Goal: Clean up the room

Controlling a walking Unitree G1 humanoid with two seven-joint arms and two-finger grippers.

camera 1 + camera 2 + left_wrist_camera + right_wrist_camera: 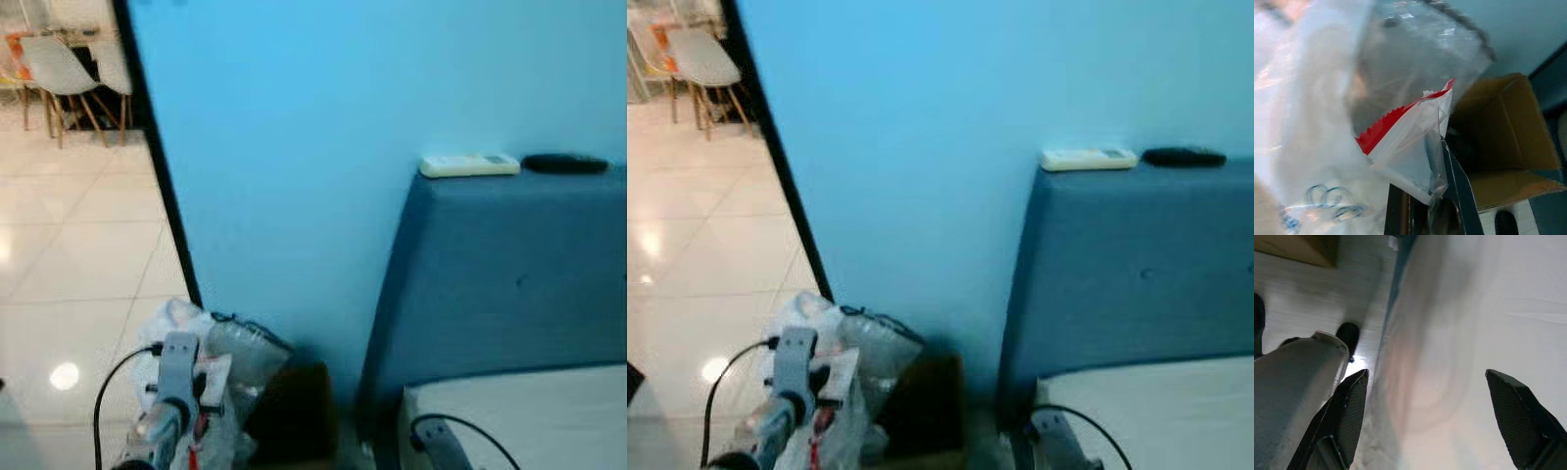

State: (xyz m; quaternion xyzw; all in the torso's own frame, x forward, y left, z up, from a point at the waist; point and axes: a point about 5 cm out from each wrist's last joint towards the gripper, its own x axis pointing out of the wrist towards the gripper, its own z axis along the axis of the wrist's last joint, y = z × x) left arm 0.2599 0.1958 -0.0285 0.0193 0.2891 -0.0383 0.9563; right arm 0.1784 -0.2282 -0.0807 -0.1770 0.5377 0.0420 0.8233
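Holding a crinkled clear plastic wrapper with a red serrated edge (1405, 147), your left gripper (1425, 215) pinches it between closed black fingers, just before a glossy translucent plastic bag (211, 362) and to the left of an open brown cardboard box (1503, 142) on the floor. Your right gripper (1435, 416) hangs wide apart and empty over the smooth white mattress (1488, 333). On the padded blue headboard (509, 274) lie a white rectangular remote (469, 165) and a black one (565, 164).
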